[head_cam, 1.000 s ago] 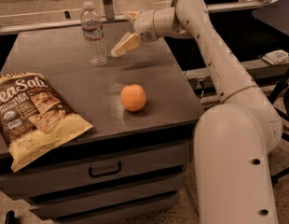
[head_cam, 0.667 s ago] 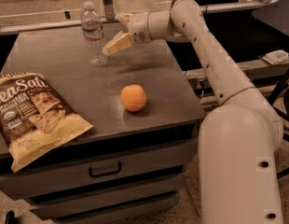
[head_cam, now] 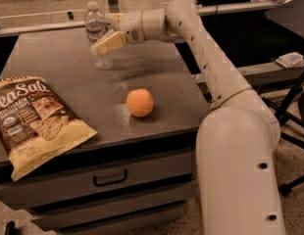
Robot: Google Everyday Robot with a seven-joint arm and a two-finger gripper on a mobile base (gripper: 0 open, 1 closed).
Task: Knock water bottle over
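The water bottle (head_cam: 97, 33) is small, clear and ribbed, with a white cap and a label band. It stands upright near the back of the dark tabletop (head_cam: 68, 62), left of centre. My gripper (head_cam: 104, 45) reaches in from the right on the long white arm. Its pale fingers lie right against the bottle's right side at about mid-height, partly in front of it.
An orange (head_cam: 139, 103) sits in the middle of the tabletop. A SeaSalt chip bag (head_cam: 37, 121) lies at the front left, over the edge. The table has drawers (head_cam: 110, 178) in front. A rail runs behind the table. My white base stands at the right.
My gripper has moved left across the back of the table, from well right of the bottle to right against it. The bottle still stands upright.
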